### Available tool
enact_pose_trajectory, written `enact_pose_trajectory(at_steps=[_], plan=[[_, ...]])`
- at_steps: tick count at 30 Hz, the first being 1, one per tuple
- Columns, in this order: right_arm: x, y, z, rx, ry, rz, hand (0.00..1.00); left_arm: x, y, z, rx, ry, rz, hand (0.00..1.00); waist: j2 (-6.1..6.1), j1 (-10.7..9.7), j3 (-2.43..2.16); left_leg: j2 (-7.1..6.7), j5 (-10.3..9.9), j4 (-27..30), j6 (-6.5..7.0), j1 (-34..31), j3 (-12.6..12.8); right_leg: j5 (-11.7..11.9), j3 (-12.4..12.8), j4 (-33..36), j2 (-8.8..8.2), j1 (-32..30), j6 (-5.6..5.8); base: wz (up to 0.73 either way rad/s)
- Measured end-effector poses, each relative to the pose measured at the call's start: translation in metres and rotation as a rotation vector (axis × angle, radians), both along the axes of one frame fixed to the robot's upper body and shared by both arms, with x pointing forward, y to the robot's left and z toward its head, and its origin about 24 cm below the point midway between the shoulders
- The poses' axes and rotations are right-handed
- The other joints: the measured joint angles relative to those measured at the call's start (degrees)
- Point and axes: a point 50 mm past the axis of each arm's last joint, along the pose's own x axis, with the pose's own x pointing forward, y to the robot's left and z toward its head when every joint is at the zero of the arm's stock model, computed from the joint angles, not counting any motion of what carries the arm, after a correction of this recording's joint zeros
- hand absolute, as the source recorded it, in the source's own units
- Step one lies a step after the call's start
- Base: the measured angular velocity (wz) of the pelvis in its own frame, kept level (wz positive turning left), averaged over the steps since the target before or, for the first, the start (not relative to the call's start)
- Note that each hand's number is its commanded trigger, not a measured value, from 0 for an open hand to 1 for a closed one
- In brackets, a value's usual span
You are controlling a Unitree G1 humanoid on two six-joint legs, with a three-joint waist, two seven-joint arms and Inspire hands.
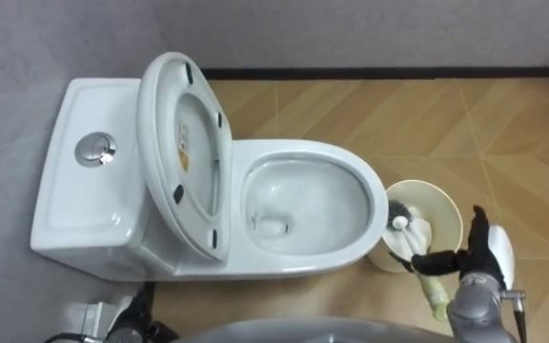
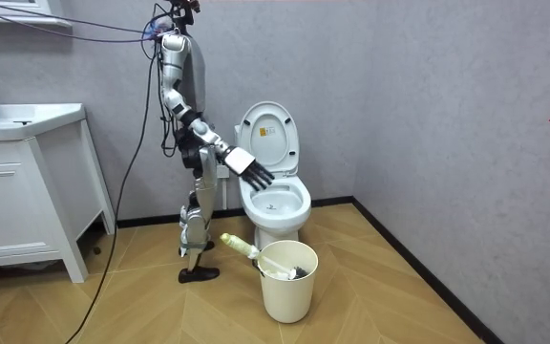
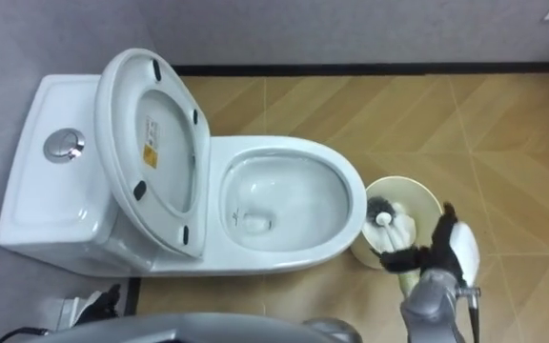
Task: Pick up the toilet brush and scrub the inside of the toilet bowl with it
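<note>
As fingers splay, right hand hovers above bucket.

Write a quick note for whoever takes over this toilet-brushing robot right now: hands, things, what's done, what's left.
Right hand: open, fingers straight, above the brush's handle, not gripping it.
Left hand: low beside the toilet's base.
Things: black-bristled toilet brush with yellow-green handle stands head-down in the round cream bucket, on the floor next to the white ceramic toilet; its lid is raised.
Done: lid up, hand over brush.
Left: grasp brush, scrub bowl.
</note>
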Motion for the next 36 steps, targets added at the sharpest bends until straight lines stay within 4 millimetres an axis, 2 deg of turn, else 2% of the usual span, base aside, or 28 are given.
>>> enact_pose_trajectory(at_steps=[2,7,10,13,14,16,19,21,22,24,26,29,31,33,36], plan=[[0.005,0.004,0.003,-0.001,-0.031,0.021,0.0,0.005,0.0,0.001,-0.005,-0.029,-0.002,0.0,-0.23,0.25,-0.15,0.01,0.0,0.01,0.0,-0.4,-0.04,0.07,-0.15,0.02,0.0,-0.29,0.01,0.02],[0.01,0.011,0.006,0.0,-0.07,0.045,0.0,0.009,-0.001,0.002,-0.021,-0.068,0.015,0.0,-0.27,0.22,-0.09,-0.02,0.01,0.07,0.02,-1.3,-0.37,0.42,-0.8,0.01,-0.17,-0.67,0.11,0.01],[0.013,0.009,0.007,0.022,-0.097,-0.007,0.0,0.011,0.002,0.003,-0.025,-0.085,0.036,0.0,-0.23,0.19,-0.1,-0.07,0.03,0.41,0.05,-2.5,-0.85,0.44,-1.23,0.2,-0.27,-1.68,0.13,0.06],[0.014,0.004,-0.001,0.048,-0.076,-0.074,0.0,0.011,0.004,0.002,-0.028,-0.073,0.055,0.0,-0.22,-0.21,-0.07,-0.15,0.02,2.23,0.05,-4.46,-1.55,0.51,-2.35,0.55,-0.58,-2.64,0.14,0.16],[0.015,0.001,-0.004,0.073,-0.068,-0.112,0.0,0.015,0.003,0.002,-0.029,-0.072,0.054,0.0,-0.1,-0.16,0.0,-0.14,0.02,3.11,0.05,-5.98,-1.68,0.51,-3.2,1.19,-0.72,-3.75,0.13,0.16],[0.018,-0.002,-0.007,0.113,-0.061,-0.173,0.0,0.016,0.006,0.002,-0.024,-0.076,0.054,0.0,0.16,0.35,0.09,-0.03,0.02,3.82,0.05,-8.05,-1.77,0.64,-3.35,1.54,-0.68,-5.67,-0.03,0.08],[0.021,-0.01,-0.012,0.133,-0.03,-0.246,0.0,0.024,0.013,0.006,-0.004,-0.094,0.047,0.0,0.43,0.47,0.18,0.01,0.02,7.09,0.05,-13.4,-3.21,0.67,-4.59,3.83,-0.94,-10.1,-0.09,0.19],[0.024,-0.021,-0.014,0.131,0.008,-0.3,0.0,0.034,0.017,0.008,0.006,-0.11,0.037,0.0,0.85,0.52,0.61,-0.04,0.02,9.55,0.06,-18.1,-4.26,0.65,-6.48,6.27,-1.35,-14.35,-0.21,0.24],[0.025,-0.022,-0.014,0.133,0.012,-0.311,0.0,0.036,0.017,0.009,0.007,-0.112,0.036,0.0,0.86,0.6,0.66,-0.07,0.03,10.13,0.07,-19.26,-4.47,0.61,-6.7,6.94,-1.45,-15.46,-0.28,0.15],[0.034,-0.028,-0.012,0.153,0.016,-0.343,0.0,0.045,0.016,0.01,0.0,-0.123,0.041,0.0,0.82,1.76,1.06,-0.19,0.22,11.93,0.4,-23.56,-4.67,0.49,-7.78,9.72,-1.98,-20.06,-0.48,0.06],[0.042,-0.029,-0.009,0.183,0.007,-0.367,0.0,0.054,0.013,0.012,-0.009,-0.145,0.038,0.0,0.71,2.1,1.29,-0.2,0.25,14.3,0.46,-27.42,-4.81,0.37,-7.87,12.01,-2.19,-23.75,-0.67,0.08],[0.059,-0.032,-0.001,0.208,-0.019,-0.386,0.0,0.076,0.009,0.017,-0.014,-0.188,0.011,0.0,0.24,3.27,2.04,-0.12,0.15,18.86,0.63,-33.97,-4.92,0.02,-7.68,16.56,-2.49,-30.29,-1.01,0.02],[0.068,-0.034,0.004,0.214,-0.032,-0.4,0.0,0.088,0.007,0.021,-0.021,-0.216,0.006,0.0,0.05,3.61,2.25,-0.3,-0.11,21.93,0.94,-37.87,-5.15,-0.72,-7.77,20.23,-3.02,-34.42,-1.14,0.11],[0.076,-0.043,0.013,0.193,-0.06,-0.411,0.0,0.1,0.005,0.025,-0.012,-0.241,-0.005,0.0,-0.16,3.66,2.53,-0.48,-1.51,27.11,1.27,-43.45,-5.47,-3.25,-7.58,26.84,-4.17,-40.26,-1.06,0.18],[0.081,-0.055,0.022,0.148,-0.081,-0.435,0.0,0.113,0.004,0.032,0.039,-0.292,-0.023,0.0,-0.32,3.69,2.63,-1.29,-2.41,32.68,1.52,-49.53,-5.72,-5.32,-7.31,33.64,-5.48,-46.7,-0.98,0.16]])
